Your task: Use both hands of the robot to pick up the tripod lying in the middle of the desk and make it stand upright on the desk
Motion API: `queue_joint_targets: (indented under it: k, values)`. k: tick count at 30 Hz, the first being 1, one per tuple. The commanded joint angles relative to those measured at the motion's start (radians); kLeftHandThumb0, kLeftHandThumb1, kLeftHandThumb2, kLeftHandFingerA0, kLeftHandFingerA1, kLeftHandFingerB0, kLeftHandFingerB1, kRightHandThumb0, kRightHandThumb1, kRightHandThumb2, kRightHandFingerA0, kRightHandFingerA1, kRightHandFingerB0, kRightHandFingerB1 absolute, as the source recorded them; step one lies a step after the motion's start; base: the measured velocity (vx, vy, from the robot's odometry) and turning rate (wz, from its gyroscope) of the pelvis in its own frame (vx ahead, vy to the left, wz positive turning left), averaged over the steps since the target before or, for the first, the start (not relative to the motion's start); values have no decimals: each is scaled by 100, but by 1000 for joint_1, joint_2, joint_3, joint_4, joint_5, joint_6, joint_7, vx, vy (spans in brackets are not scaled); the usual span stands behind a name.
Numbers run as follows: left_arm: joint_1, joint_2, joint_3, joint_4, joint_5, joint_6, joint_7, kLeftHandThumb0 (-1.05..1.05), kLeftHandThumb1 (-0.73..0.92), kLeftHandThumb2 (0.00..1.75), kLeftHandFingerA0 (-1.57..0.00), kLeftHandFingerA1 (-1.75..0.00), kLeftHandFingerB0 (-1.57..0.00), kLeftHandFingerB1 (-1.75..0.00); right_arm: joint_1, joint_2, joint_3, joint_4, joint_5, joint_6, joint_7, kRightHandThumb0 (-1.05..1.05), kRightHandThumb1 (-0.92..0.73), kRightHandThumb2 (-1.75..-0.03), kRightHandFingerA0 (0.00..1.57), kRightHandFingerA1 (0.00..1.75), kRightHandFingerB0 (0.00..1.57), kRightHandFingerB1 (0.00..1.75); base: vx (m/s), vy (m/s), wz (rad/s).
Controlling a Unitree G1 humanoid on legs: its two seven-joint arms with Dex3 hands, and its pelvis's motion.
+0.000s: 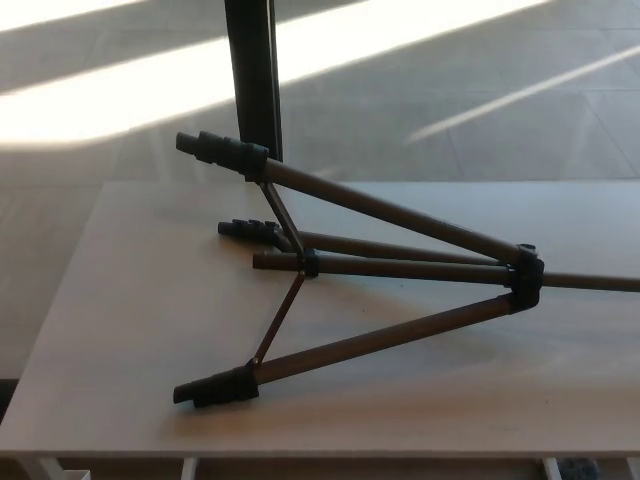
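Lying on its side across the middle of the pale counter point(120, 300), the tripod point(400, 270) had its three legs spread open toward the left and its collar hub point(526, 280) toward the right. The far leg point(380, 208) rose off the surface, its black rubber foot point(215, 148) held up in the air near the counter's far edge. The near leg point(370, 345) ran down to the left, and its foot point(215, 387) rested on the counter close to the near edge. The third leg point(400, 250) lay between them, its foot point(245, 231) pointing left. A centre column point(390, 267) ran along the middle from the hub leftward, and thin brace rods point(282, 215) joined it to the far and near legs at a small black collar point(310, 264). To the right of the hub the column point(590, 283) continued out past the picture's right edge.

Beyond the counter, a dark upright post point(253, 75) stood on the tiled floor point(480, 100), which carried bright bands of sunlight.

Neither robot hand showed in the head view, so the state of the fingers could not be told, and nothing held the tripod.
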Motion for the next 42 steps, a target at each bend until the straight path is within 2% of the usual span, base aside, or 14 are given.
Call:
queue_joint_targets:
  k: [1,2,3,4,5,6,8,13,19,27,28,29,34,42]
  values:
    - [14,52,108,52,-140,-72,-63,-43,56,57,-85,-66,-74,-63,41,-58,-54,-50,97,-71,137,-53,-55,-57,74,57,53,40,0,0,0]
    - [10,53,121,54,-151,-75,-76,-46,58,57,-82,-64,-74,-62,39,-51,-93,-58,150,-30,163,-61,-41,-82,62,66,50,54,0,0,0]
    - [4,55,141,50,-168,-63,-81,-46,60,58,-81,-64,-71,-61,30,-41,-121,-72,179,10,154,-55,-54,-56,67,67,59,41,0,0,0]
    - [2,54,167,42,-195,-47,-91,-48,62,58,-81,-65,-70,-61,29,-40,-152,-73,215,23,178,-59,-44,-85,57,70,47,55,0,0,0]
    - [3,54,173,42,-198,-46,-93,-48,62,58,-81,-65,-70,-61,27,-38,-157,-74,216,26,183,-59,-44,-85,57,70,47,55,0,0,0]
    - [-7,54,195,35,-219,-35,-90,-49,63,59,-78,-65,-67,-62,41,-30,-174,-118,233,48,183,-65,-59,-58,57,65,52,41,0,0,0]
    - [-25,57,232,17,-252,-3,-74,-49,64,59,-76,-63,-64,-60,53,-7,-235,-184,301,98,183,-65,-60,-58,56,68,50,43,0,0,0]
    - [-113,100,434,-16,-443,57,-46,-45,73,62,-57,-76,-39,-62,56,103,-486,-497,546,228,-37,-55,-67,-60,53,71,46,50,0,0,0]
    - [-223,196,582,-76,-564,78,-76,-48,77,63,-56,-67,-47,-64,-51,162,-606,-868,657,215,-288,-64,-65,-59,54,77,48,52,0,0,0]
    - [-176,5,535,-874,-701,223,54,-48,83,65,-59,-62,-48,-58,-39,224,-485,-1317,627,193,-293,-63,-73,-62,56,67,49,43,0,0,0]
    - [-175,-6,525,-936,-712,234,78,-48,83,65,-59,-60,-50,-57,-39,222,-468,-1342,633,192,-278,-66,-59,-98,52,70,41,55,0,0,0]
    - [-180,-13,508,-1006,-722,248,113,-47,81,64,-60,-57,-53,-55,-45,219,-445,-1379,641,202,-276,-65,-70,-61,58,61,51,41,0,0,0]
    - [-264,-6,391,-1288,-740,311,282,-47,84,65,-67,-54,-56,-51,-132,225,-302,-1506,608,214,-268,-60,-67,-60,65,55,56,41,0,0,0]
    - [-388,-17,179,-1516,-634,277,262,-52,78,64,-87,-52,-73,-50,-250,327,-68,-1550,509,249,-244,-58,-63,-59,65,59,54,46,0,0,0]
